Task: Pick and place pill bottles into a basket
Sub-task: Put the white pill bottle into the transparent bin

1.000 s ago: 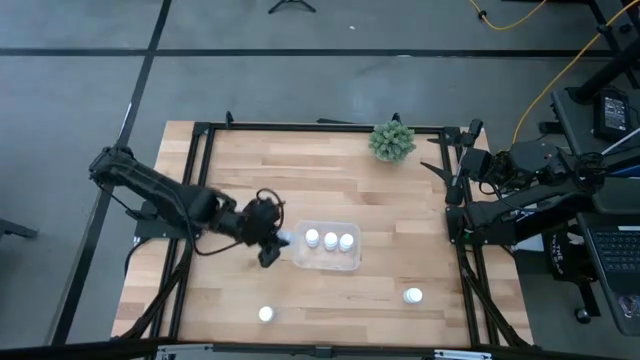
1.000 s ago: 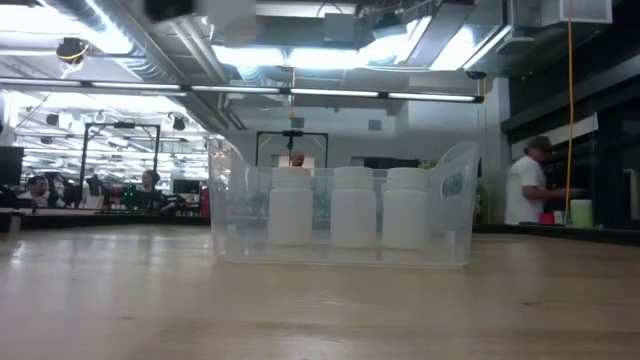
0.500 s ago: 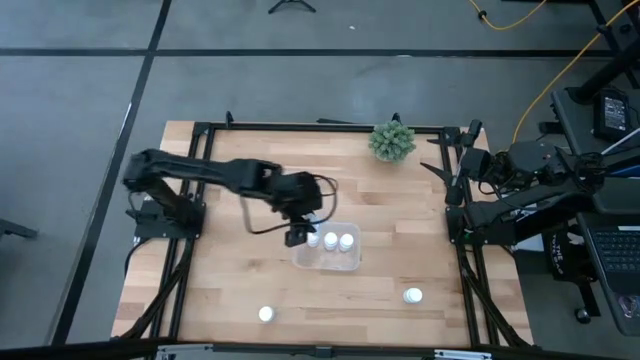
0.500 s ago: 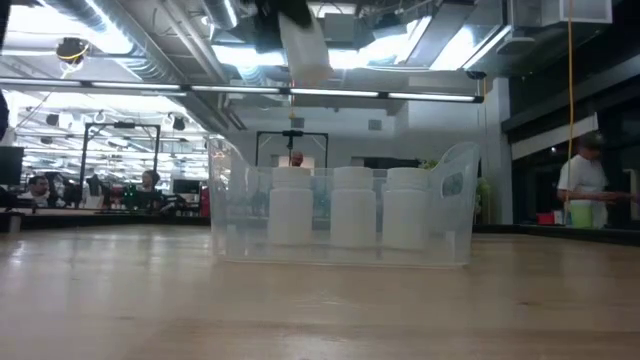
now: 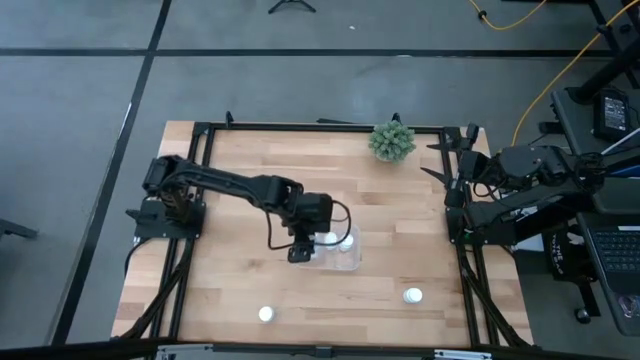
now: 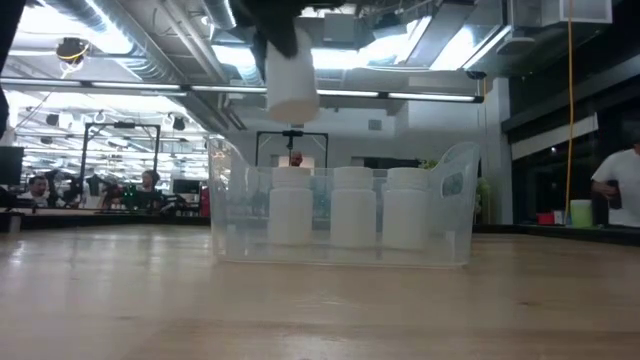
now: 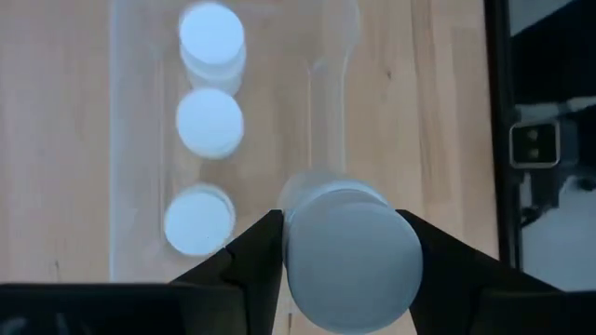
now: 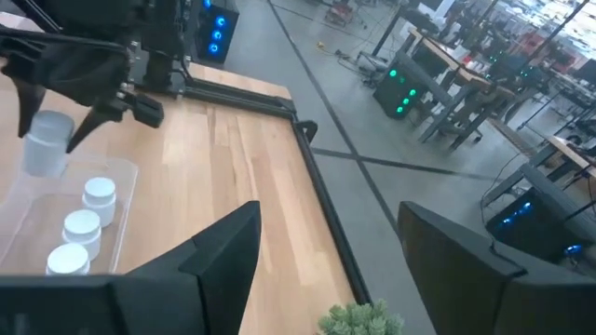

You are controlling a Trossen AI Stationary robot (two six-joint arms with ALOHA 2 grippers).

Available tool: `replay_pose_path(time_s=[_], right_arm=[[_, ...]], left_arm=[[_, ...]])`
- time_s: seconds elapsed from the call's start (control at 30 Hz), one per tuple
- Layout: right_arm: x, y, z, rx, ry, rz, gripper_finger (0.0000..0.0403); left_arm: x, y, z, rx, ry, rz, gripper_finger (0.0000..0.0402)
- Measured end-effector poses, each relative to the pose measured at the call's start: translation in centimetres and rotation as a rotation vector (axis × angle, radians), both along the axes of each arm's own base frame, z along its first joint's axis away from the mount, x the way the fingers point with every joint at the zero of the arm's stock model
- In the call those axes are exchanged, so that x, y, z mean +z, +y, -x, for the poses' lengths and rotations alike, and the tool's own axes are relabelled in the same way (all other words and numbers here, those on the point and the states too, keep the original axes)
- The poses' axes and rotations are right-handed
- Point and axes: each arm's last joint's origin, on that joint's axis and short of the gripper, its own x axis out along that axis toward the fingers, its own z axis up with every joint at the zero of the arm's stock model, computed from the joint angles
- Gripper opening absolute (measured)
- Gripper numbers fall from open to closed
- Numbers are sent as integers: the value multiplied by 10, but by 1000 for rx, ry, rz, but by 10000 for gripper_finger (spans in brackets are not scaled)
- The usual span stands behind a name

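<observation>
— What sits on the wooden table (image 5: 240, 160)?
— A clear basket (image 5: 345, 263) mid-table, a spiky green plant (image 5: 391, 141) at the far edge, and two loose pill bottles (image 5: 266, 314) (image 5: 413, 296) near the front edge.

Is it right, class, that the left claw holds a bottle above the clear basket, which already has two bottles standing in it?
Not quite. The basket already holds three bottles, not two; the low view shows them in a row. The rest stands: the left claw holds a bottle above the basket.

Open-plan robotics lab, workstation rows (image 6: 90, 190).
</observation>
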Motion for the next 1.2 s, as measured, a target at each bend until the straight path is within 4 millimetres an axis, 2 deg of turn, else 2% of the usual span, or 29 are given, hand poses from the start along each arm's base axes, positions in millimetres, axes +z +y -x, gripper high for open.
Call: replay_pose_path(time_s=[0.23,0.37,0.83,1.2], right_arm=[[0,0,0,0,-4,-1,254],[1,0,0,-2,-13,-11,254],[1,0,0,-14,-29,-50,254],[1,0,0,-14,-29,-49,254]], left_arm=[[-4,-18,8,-6,37,-126,168],[-14,-22,10,10,53,-135,168],[-51,-24,8,24,-9,-131,168],[-78,-23,15,59,22,-98,168]])
